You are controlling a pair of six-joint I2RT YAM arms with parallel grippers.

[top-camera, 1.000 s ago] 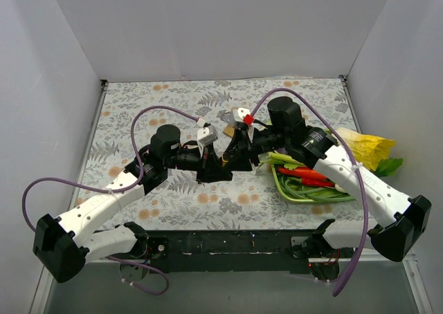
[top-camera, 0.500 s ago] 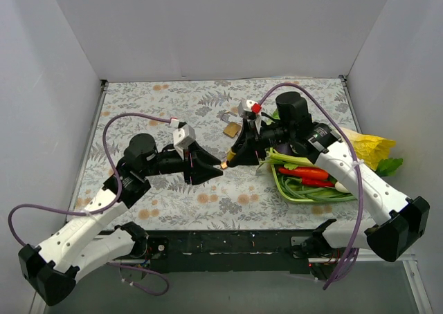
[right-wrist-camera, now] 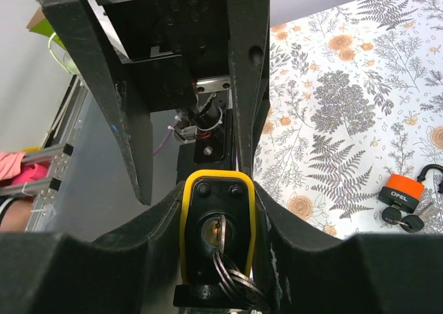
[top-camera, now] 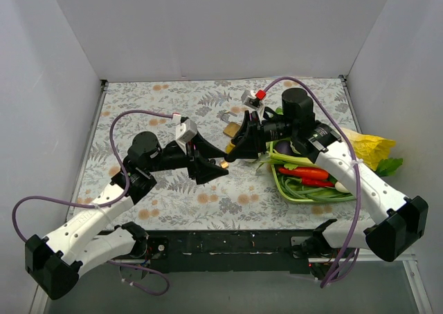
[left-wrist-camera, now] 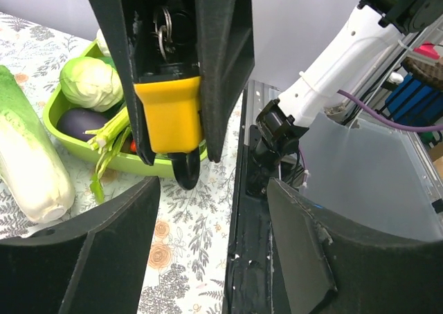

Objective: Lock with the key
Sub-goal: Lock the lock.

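**status: yellow padlock held beside the green tray**

reference landmark: green tray (top-camera: 291, 195) of vegetables (top-camera: 308, 174) on the tabletop (top-camera: 131, 96).

right gripper (top-camera: 235, 152): positioned just left of the tray and raised off the tabletop. the jaws are pinching the yellow padlock (right-wrist-camera: 216, 217) by its two flat sides. a key (right-wrist-camera: 217, 235) sits in the keyhole. in the right wrist view its ring hangs below the lock body.

left gripper (top-camera: 211, 164): positioned further left of the tray, facing the right gripper, with the padlock between the two. the jaws are spread wide and hold nothing. the left wrist view shows the padlock ahead of the fingers (left-wrist-camera: 104, 259) and clear of them.

orange padlock (right-wrist-camera: 400, 188): lies on the tabletop with its own keys beside it. its place relative to the tray cannot be told from the right wrist view.
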